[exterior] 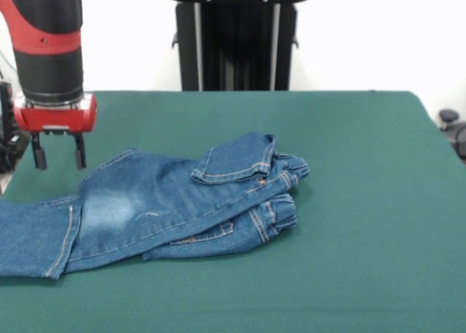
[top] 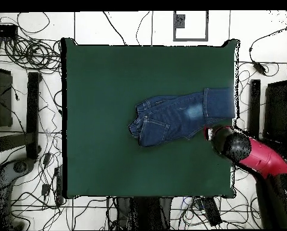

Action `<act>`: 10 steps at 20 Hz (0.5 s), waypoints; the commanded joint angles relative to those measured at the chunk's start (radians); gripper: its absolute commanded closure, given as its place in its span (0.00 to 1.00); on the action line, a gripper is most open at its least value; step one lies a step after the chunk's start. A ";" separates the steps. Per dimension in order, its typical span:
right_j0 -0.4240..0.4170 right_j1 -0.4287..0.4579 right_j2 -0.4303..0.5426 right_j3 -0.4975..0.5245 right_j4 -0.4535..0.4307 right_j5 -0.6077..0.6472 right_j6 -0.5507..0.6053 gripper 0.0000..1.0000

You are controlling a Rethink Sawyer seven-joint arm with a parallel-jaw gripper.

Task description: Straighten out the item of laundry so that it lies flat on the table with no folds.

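The item of laundry (exterior: 167,205), small blue denim jeans with a faded pale patch, lies on the left half of the green table (exterior: 349,202). Its waist end is bunched and folded over itself toward the middle, and one leg runs off the picture's left edge. In the overhead view the jeans (top: 175,117) reach to the table's (top: 109,90) right edge. My gripper (exterior: 57,149) hangs open and empty over bare table just behind the cloth's left part, its two dark fingers apart. From above, the arm (top: 242,150) covers the gripper.
A black pedestal (exterior: 237,38) stands behind the table's far edge. Cables and dark stands (top: 31,114) crowd the floor around the table. A dark object (exterior: 453,129) sits off the right edge.
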 commanded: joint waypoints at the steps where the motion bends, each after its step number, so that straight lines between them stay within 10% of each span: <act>1: 0.096 -0.058 0.028 0.057 0.051 0.122 0.169 0.00; 10: 0.080 -0.098 0.046 0.119 0.088 0.114 0.162 0.00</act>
